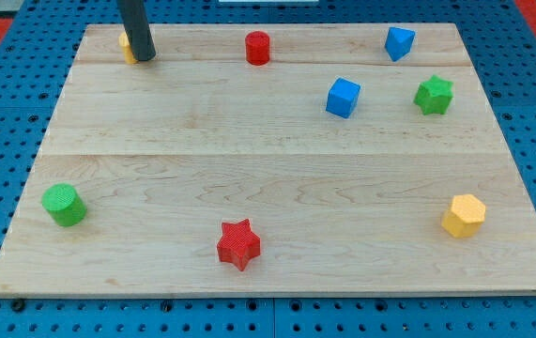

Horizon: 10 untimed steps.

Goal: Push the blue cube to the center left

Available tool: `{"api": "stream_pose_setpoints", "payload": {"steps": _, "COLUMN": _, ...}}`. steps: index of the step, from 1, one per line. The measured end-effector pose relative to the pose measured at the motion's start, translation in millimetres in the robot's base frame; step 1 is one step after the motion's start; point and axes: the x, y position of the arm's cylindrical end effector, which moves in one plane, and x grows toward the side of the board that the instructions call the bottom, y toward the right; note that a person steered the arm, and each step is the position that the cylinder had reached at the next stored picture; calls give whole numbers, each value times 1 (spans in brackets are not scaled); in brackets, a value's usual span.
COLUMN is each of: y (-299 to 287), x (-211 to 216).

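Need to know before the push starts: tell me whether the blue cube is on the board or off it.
On the board: the blue cube sits wholly on the wooden board, upper right, well inside its edges.

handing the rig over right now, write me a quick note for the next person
My tip sits at the view's top left, right against a yellow block it mostly hides.
The blue cube is right of centre in the upper half, far from my tip, with another blue block above it and a green star to its right.
Done: nothing, judging by where the cube lies.
Left: get round to the cube's right side and push it to the centre left.
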Motion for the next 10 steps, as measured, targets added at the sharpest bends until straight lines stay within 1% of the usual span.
{"api": "stream_pose_setpoints", "payload": {"steps": 1, "y": 0, "x": 0}}
{"api": "stream_pose_setpoints", "payload": {"steps": 2, "y": 23, "x": 26}}
{"api": "stream_pose_setpoints", "payload": {"steps": 3, "y": 85, "x": 64}}
{"api": "stream_pose_setpoints", "payload": {"steps": 4, "y": 106, "x": 78}}
{"api": "stream_pose_setpoints", "payload": {"steps": 5, "y": 104, "x": 72}}
{"api": "stream_pose_setpoints", "payload": {"steps": 10, "y": 106, "x": 72}}
